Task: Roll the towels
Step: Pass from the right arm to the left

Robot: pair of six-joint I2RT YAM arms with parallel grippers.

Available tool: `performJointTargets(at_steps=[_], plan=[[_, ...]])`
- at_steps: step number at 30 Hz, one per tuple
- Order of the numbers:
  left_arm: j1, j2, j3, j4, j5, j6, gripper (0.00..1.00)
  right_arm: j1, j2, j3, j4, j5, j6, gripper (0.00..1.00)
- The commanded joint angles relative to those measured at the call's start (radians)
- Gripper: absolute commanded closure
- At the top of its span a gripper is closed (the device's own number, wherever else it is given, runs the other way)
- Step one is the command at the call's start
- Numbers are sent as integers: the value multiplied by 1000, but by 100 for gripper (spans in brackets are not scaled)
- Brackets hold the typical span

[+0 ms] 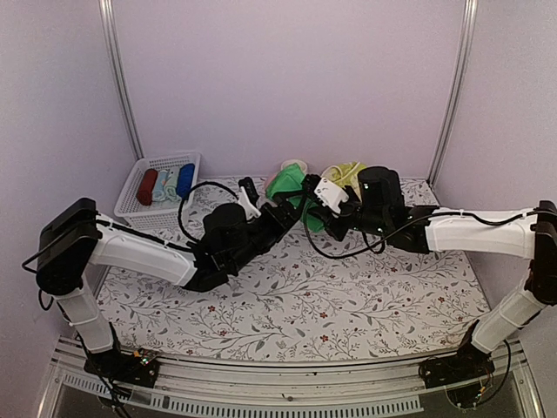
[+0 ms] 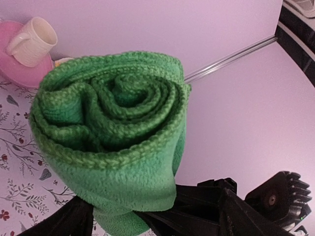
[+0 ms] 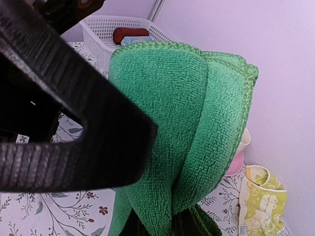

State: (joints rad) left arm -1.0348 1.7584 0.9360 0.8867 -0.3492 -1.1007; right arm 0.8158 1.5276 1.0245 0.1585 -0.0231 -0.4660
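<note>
The plain green towel (image 1: pixel 285 185) is rolled into a spiral and held up off the table between both grippers at the back centre. The left wrist view shows its coiled end (image 2: pixel 118 113). My left gripper (image 1: pixel 280 207) is shut on its lower part (image 2: pixel 123 221). My right gripper (image 1: pixel 311 207) pinches the towel's bottom fold (image 3: pixel 167 227) from the other side; the towel (image 3: pixel 197 113) fills that view. The pale yellow towel with green marks (image 1: pixel 345 172) lies crumpled behind the right gripper, also in the right wrist view (image 3: pixel 262 201).
A white basket (image 1: pixel 158 186) at the back left holds dark red, pale blue and deep blue rolls; it also shows in the right wrist view (image 3: pixel 98 29). A cream cup (image 2: pixel 32 40) on a pink saucer (image 2: pixel 17 73) stands just behind the green towel. Purple walls close in the back and sides.
</note>
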Motion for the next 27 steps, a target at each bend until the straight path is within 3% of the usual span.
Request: performJointTargets(at_steps=[1,9,17,22,27], plan=[[0,-12,-40,79,-24,-71,12,49,-3,-35,114,126,-125,98],[1,23,-84,293,8,-44,12,125,46,-62,187,242,-255,98],[-3,46,-93,371,35,-39,13,171,96,-91,287,373,-377,98],[-5,45,-111,380,26,-69,25,206,129,-116,402,475,-477,98],[-4,42,-181,546,4,-62,20,216,121,-141,440,472,-506,98]])
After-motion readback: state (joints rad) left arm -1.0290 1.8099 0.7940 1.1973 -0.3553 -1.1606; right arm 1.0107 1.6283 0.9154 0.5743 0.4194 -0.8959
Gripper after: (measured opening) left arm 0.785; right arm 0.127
